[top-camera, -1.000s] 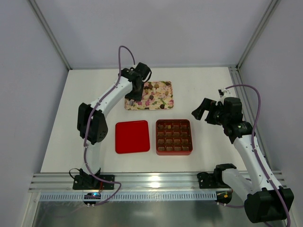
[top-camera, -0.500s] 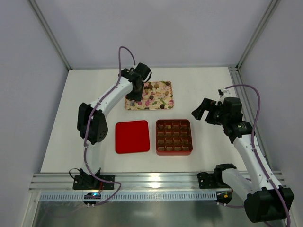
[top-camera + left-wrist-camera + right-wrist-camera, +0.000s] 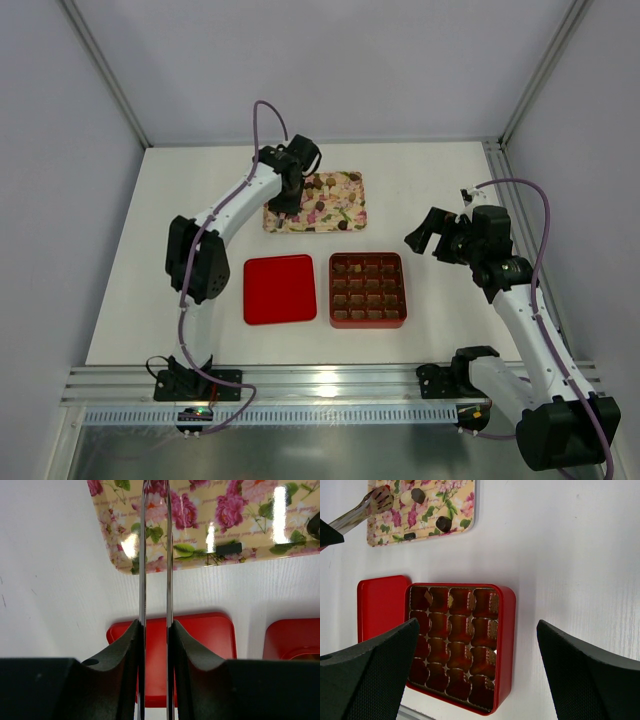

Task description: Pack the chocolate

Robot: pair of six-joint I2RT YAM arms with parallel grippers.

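The chocolate [image 3: 320, 206] lies as small dark and pale pieces on the flowered tray [image 3: 352, 182]. The right wrist view shows three dark pieces [image 3: 418, 495] on it. My left gripper [image 3: 289, 190] hangs over the tray's left end, shut on metal tongs [image 3: 142, 555]. Their two blades run close together out over the tray [image 3: 240, 510], and their tips [image 3: 379, 498] reach among the pieces. I cannot tell whether a piece sits between them. My right gripper [image 3: 421, 236] hovers open and empty to the right of the red box [image 3: 404, 292], seen with its brown gridded insert [image 3: 451, 645].
The red lid [image 3: 280, 289] lies flat just left of the box, below the tray, and also shows in the wrist views [image 3: 200, 645] [image 3: 380, 605]. White tabletop [image 3: 450, 180] surrounds everything. Frame posts stand at the back corners.
The left wrist has shifted slightly over the tray's left end. The right arm has stayed still.
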